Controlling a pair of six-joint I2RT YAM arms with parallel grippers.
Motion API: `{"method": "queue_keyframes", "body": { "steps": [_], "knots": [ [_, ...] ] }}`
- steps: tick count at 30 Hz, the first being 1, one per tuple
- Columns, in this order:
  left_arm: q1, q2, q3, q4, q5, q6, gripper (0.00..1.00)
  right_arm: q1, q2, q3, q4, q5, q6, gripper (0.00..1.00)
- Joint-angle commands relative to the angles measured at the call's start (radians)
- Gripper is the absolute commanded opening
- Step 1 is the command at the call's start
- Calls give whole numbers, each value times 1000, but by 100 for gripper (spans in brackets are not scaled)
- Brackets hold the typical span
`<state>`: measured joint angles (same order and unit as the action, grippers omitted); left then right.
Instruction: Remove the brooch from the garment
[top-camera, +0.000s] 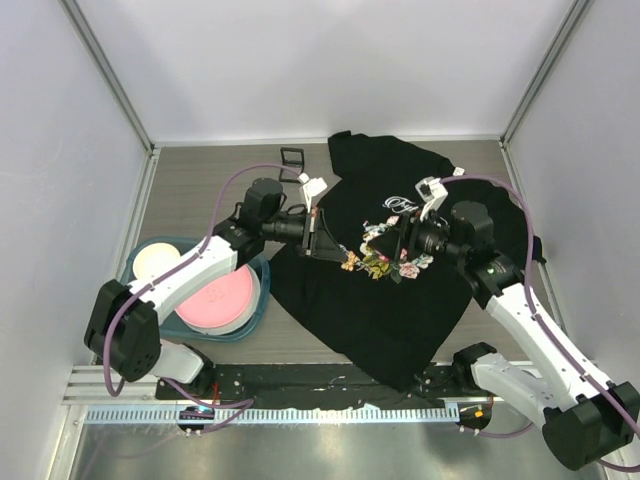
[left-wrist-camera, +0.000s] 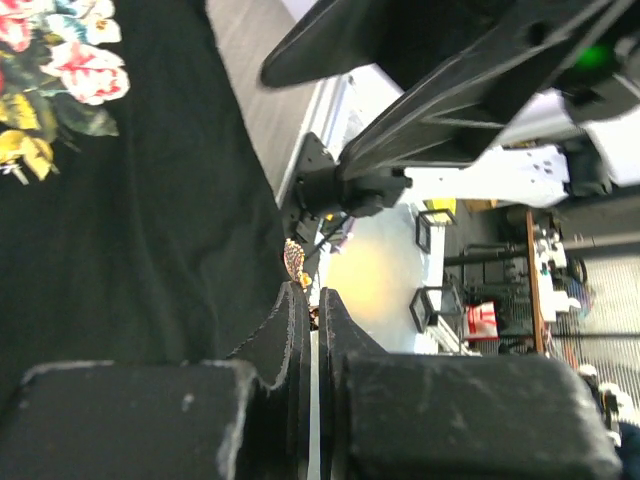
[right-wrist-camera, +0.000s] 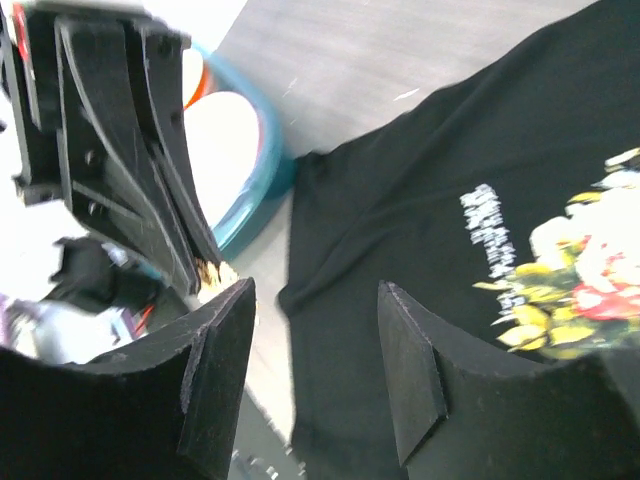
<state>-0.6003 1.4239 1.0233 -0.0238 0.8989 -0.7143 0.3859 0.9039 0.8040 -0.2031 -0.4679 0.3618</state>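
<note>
The garment (top-camera: 370, 310), a black T-shirt with a rose print (top-camera: 385, 255), lies spread over the table's middle and right. My left gripper (top-camera: 330, 245) hovers over its left chest, shut on the brooch (left-wrist-camera: 293, 259), a small gold patterned piece pinched at its fingertips (left-wrist-camera: 297, 300). The right wrist view shows the brooch (right-wrist-camera: 211, 271) at the tip of those left fingers (right-wrist-camera: 150, 170), beside the shirt's edge (right-wrist-camera: 300, 290), with no cloth hanging from it. My right gripper (top-camera: 398, 240) faces the left one across the print. It is open (right-wrist-camera: 315, 295) with nothing between its fingers.
A teal basin (top-camera: 262, 290) holding a pink plate (top-camera: 215, 300) and a cream plate (top-camera: 158, 260) stands at the left, under my left arm. Small black frames (top-camera: 291, 160) lie at the back near one of the shirt's sleeves. Grey walls close in the table on three sides.
</note>
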Motion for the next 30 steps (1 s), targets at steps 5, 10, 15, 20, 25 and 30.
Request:
{"method": "queue_keyframes", "body": {
  "steps": [5,10,15,20,25,30],
  "knots": [
    [0,-66,8,152,179,1,0,-28,-48,-132,230,-350,219,58],
    [0,-60,-23,278,201,-94,0,-28,-86,-198,412,-333,341,56],
    [0,-63,-35,318,207,-123,0,-28,-91,-262,595,-328,482,51],
    [0,-63,-57,396,215,-175,0,-30,-88,-281,648,-314,512,42],
    [0,-51,-80,485,227,-237,0,-27,-66,-282,705,-336,542,35],
    [0,-40,-84,518,227,-264,0,-28,-45,-292,740,-356,557,31]
  ]
}}
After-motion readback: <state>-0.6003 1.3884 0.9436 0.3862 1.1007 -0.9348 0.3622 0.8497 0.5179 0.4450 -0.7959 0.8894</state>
